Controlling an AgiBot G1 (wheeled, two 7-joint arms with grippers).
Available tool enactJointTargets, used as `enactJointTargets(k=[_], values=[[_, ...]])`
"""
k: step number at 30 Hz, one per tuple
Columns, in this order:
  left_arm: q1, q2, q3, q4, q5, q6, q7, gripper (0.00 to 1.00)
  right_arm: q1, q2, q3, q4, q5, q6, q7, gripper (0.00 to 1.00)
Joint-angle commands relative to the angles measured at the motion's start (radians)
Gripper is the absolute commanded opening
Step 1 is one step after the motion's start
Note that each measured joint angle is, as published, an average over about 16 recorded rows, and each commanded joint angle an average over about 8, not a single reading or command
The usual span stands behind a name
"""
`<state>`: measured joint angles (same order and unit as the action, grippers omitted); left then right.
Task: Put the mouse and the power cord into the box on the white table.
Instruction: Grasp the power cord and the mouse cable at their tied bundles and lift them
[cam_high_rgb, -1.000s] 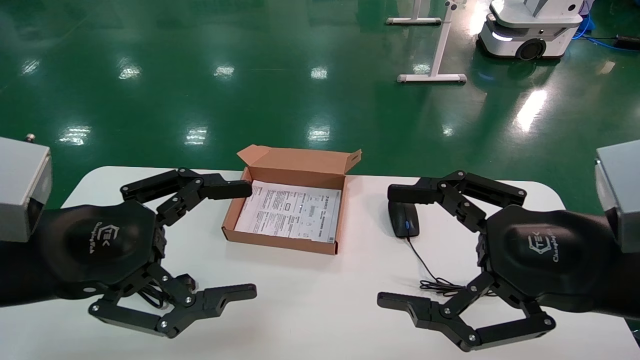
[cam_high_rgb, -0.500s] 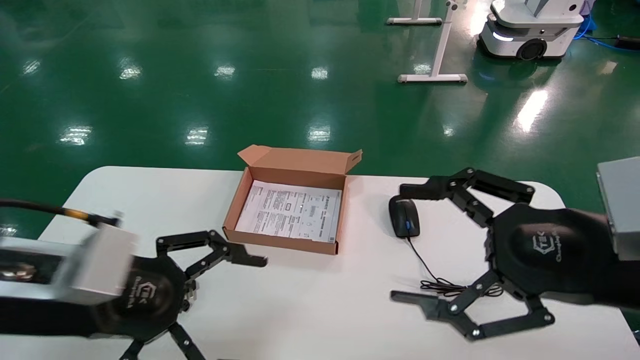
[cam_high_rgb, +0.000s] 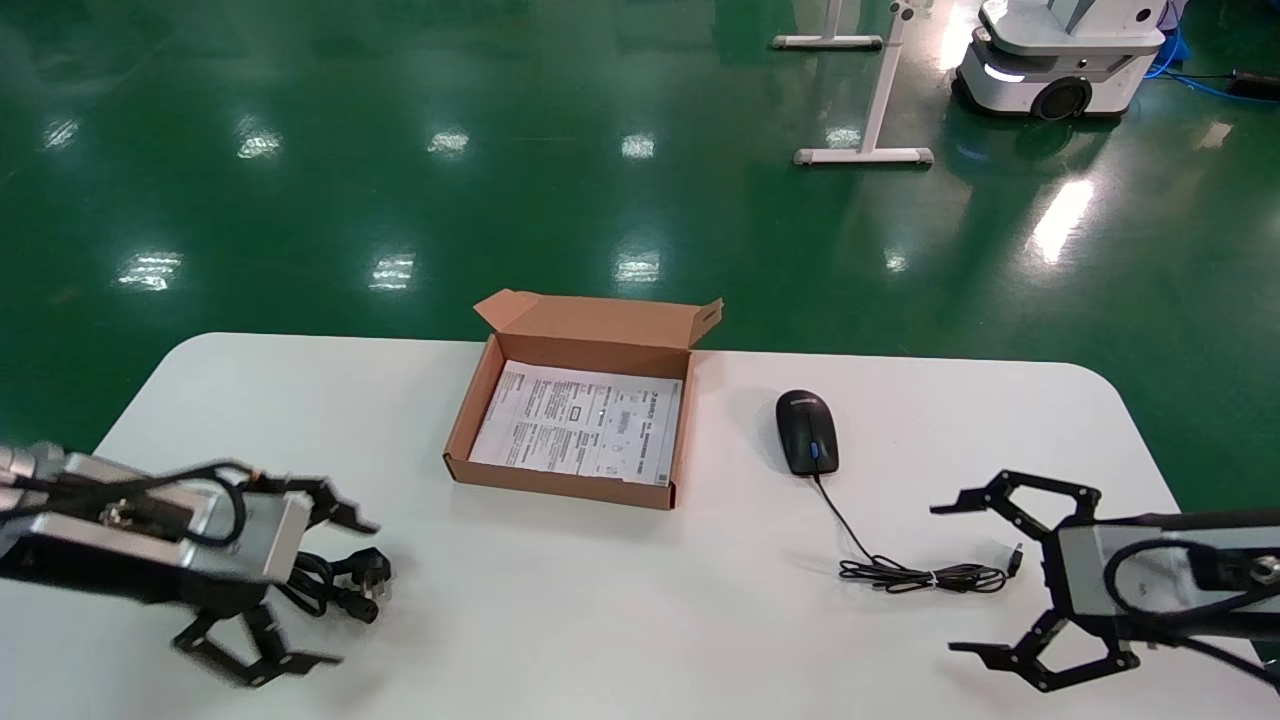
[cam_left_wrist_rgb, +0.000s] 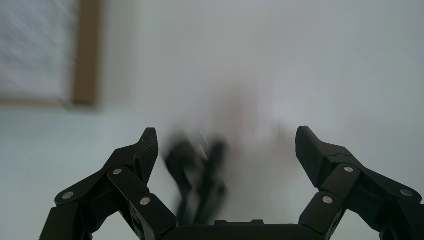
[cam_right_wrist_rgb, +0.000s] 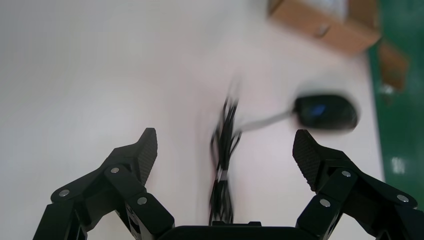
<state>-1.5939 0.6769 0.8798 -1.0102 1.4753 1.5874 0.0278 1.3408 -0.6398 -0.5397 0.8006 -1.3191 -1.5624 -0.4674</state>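
Head view: box (cam_high_rgb: 575, 436) centre frame on white table (cam_high_rgb: 640, 600), flap lid up, printed sheet inside. Mouse (cam_high_rgb: 807, 431) right of box, apart from it; thin wire trails toward lower right, bundled. Power cord (cam_high_rgb: 340, 583) lower left, coiled, plug end showing. Left gripper (cam_high_rgb: 300, 585) lower left, fingers spread, well above the cord, nothing pinched. Right gripper (cam_high_rgb: 965, 578) lower right, fingers spread, well above wire bundle.

L wrist view: left gripper (cam_left_wrist_rgb: 226, 150) spread wide; cord (cam_left_wrist_rgb: 197, 180) blurred betw. fingers. Box corner upper left.

R wrist view: right gripper (cam_right_wrist_rgb: 225, 149) spread; wire bundle betw. fingers, mouse (cam_right_wrist_rgb: 326, 112) right of centre, box (cam_right_wrist_rgb: 325, 25) upper right.
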Motion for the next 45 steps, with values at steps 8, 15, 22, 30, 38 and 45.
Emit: enactJointTargets(k=[8,15,22,30,38,45], values=[[-0.12,0.075,0.155,0.23,0.106,-0.006,0.123,1.0,0.113,-0.082,-0.077,-0.238,-0.143,0.013,-0.199,1.0],[-0.175,0.139,0.218,0.409,0.132,-0.013,0.211,1.0,0.173,-0.153,-0.109,-0.4,-0.194,0.034,-0.304,1.0],[-0.193,0.193,0.256,0.583,0.16,-0.033,0.31,1.0,0.213,-0.216,-0.128,-0.529,-0.229,0.075,-0.385,1.0],[-0.206,0.236,0.256,0.743,0.158,-0.065,0.388,0.96,0.241,-0.271,-0.134,-0.651,-0.239,0.094,-0.407,0.75],[-0.212,0.265,0.249,0.841,0.15,-0.101,0.428,0.04,0.247,-0.295,-0.139,-0.729,-0.245,0.095,-0.4,0.0],[-0.215,0.269,0.248,0.855,0.149,-0.106,0.433,0.0,0.249,-0.298,-0.141,-0.739,-0.249,0.093,-0.402,0.0]])
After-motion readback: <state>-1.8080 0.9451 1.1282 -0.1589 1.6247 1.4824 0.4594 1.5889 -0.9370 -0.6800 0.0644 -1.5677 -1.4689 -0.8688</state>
